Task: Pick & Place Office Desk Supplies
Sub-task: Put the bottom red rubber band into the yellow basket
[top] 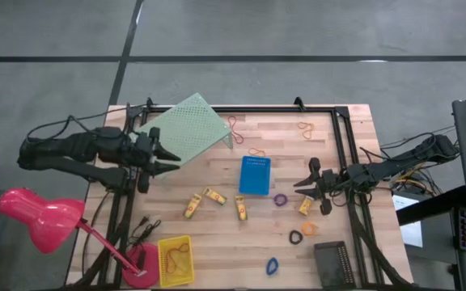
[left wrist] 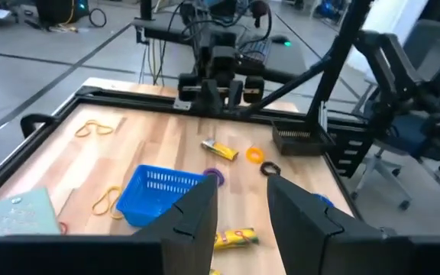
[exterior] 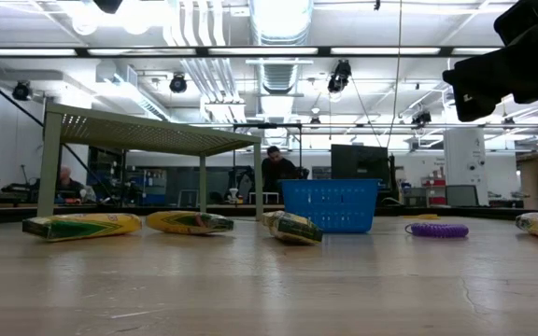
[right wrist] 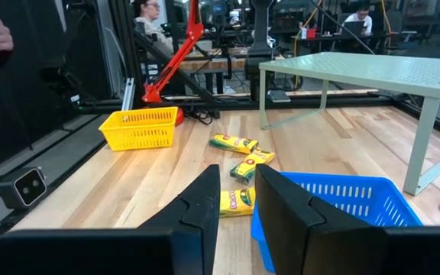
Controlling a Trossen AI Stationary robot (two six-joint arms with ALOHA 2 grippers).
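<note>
Right gripper (top: 307, 183), fingers slightly apart and holding nothing, hovers beside a yellow-gold crayon pack (top: 305, 207); left gripper (top: 171, 159), also parted and empty, waits by the green riser (top: 188, 128).
Advice: descend square over the pack's narrow width. Glossy printed boxes, ribbed purple ring (top: 280, 199), thin rubber bands (top: 306, 128), mesh blue bin (top: 254, 175), wood-grain table (top: 217, 242).

four yellow-gold pieces (top: 214, 195) lying flat mid-table; purple ring (top: 280, 199), black ring (top: 295, 237), blue ring (top: 272, 265) scattered; rubber bands (top: 307, 128) near far edge

I see open board at six o'clock of the blue bin (top: 255, 175); the green riser (top: 187, 128) blocks ten o'clock, crayon packs (top: 214, 196) crowding seven o'clock.
</note>
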